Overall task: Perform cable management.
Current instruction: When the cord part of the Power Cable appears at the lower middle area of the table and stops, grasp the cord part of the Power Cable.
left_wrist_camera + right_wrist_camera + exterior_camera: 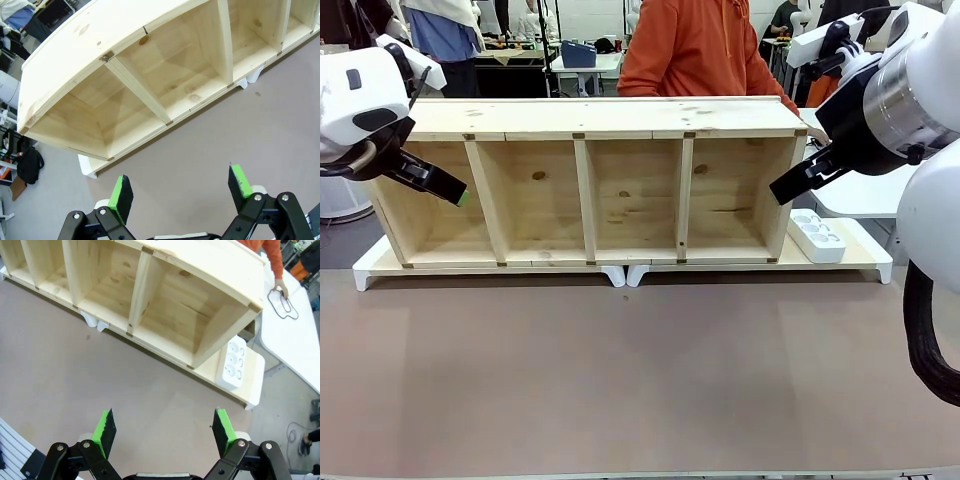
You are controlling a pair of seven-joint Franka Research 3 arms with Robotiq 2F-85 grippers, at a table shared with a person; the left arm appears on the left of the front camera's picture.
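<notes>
The cable (283,304) is a thin black cord lying in a loop on a white side table, just under a person's hand (281,288). I cannot make out its plug. My right gripper (164,427) hangs open above the brown table, well short of the cable, with nothing between its green pads. From the front it (788,186) hovers by the right end of the wooden shelf (585,130). My left gripper (180,187) is open and holds nothing, and it (448,187) sits in front of the shelf's leftmost compartment.
The shelf has several open compartments and rests on white boards (865,262). A white power strip (816,236) lies on the board past the shelf's right end. A person in an orange top (695,45) stands behind. The brown tabletop (620,380) spreads in front.
</notes>
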